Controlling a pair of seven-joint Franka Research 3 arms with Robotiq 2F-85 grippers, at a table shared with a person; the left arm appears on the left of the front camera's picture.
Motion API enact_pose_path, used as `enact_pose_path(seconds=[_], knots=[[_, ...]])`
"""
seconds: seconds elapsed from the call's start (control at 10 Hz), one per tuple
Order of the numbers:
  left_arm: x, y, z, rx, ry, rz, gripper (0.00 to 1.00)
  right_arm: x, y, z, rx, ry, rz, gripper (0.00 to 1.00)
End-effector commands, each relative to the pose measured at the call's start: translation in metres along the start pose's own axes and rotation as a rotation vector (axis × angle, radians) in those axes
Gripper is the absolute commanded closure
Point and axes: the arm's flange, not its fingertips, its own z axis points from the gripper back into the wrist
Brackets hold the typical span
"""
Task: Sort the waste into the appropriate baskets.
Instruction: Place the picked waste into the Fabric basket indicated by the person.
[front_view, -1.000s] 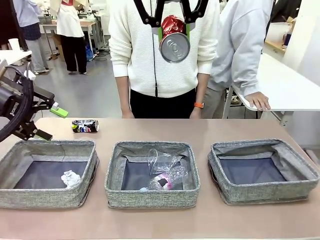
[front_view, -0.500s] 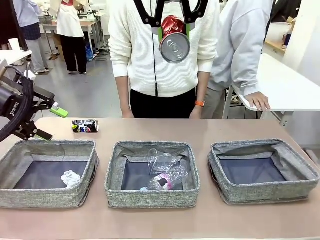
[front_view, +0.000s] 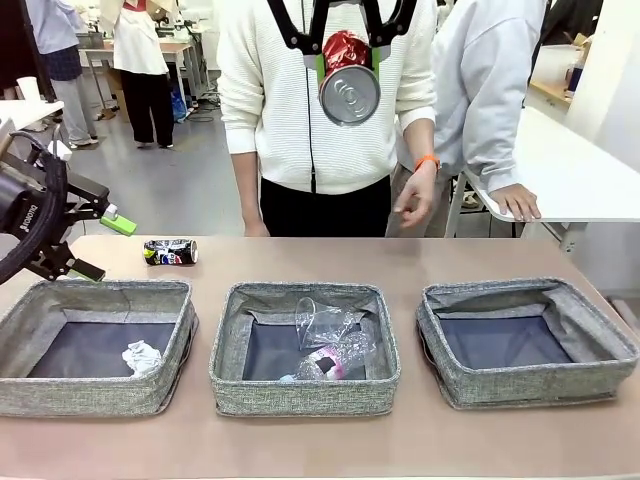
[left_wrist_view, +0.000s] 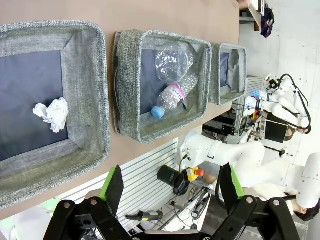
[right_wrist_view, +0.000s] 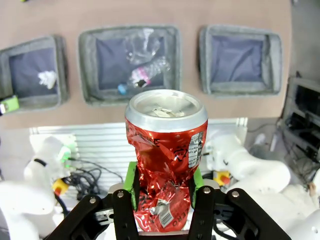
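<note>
**Right gripper** (front_view: 349, 60): raised high over the brown bench (front_view: 400, 440), its 2 green pads closed partway on the dented waist of a crushed red can (front_view: 347, 80). The can's silver end faces the front camera. In the right wrist view the can bears a white panel of small print and a barcode, neither of them legible.

**Left gripper** (front_view: 100, 247): its 2 fingers are spread wide with nothing between them. It hangs at the bench's left end, just above the far rim of the nearest basket. The white lettering on its black body stands sideways and is too small to read.

**Crushed black can** (front_view: 170, 252): lies on its side on the bench just beside the left gripper, toward the bench's middle. Its red-and-white print is not readable.

**3 square grey woven-fabric baskets with dark lining**, in a row:
- The left basket (front_view: 100, 395), directly below the left gripper, holds 1 white paper wad (front_view: 141, 356).
- The middle basket (front_view: 300, 395), far below the right gripper, holds a clear crumpled plastic cup (front_view: 322, 322). Touching the cup is a clear blue-capped plastic bottle (front_view: 335, 360) lying on its side. The writing on its pink label cannot be made out.
- The right basket (front_view: 530, 385), well apart from both grippers, shows its dark lining.

**Person's hand** (front_view: 412, 200): wears an orange wristband and is held below the right gripper, beyond the bench's far edge.
</note>
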Motion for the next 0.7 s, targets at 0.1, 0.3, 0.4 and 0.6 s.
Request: enact_pose_path(seconds=[0.1,0.3,0.4,0.6], knots=[[-0.0008,0.0023,0.0032,0.001,0.008,-0.022,0.0,-0.002,-0.0019,-0.0013,0.012,-0.008,0.007,0.54],[-0.0008,0.0023,0.0032,0.001,0.008,-0.022,0.0,-0.002,-0.0019,-0.0013,0.012,-0.008,0.007,0.54],[-0.0008,0.0023,0.0032,0.001,0.008,-0.022,0.0,-0.002,-0.0019,-0.0013,0.012,-0.008,0.007,0.54],[-0.0008,0.0023,0.0032,0.001,0.008,-0.022,0.0,0.0,0.0,0.0,0.0,0.0,0.0,0.53]])
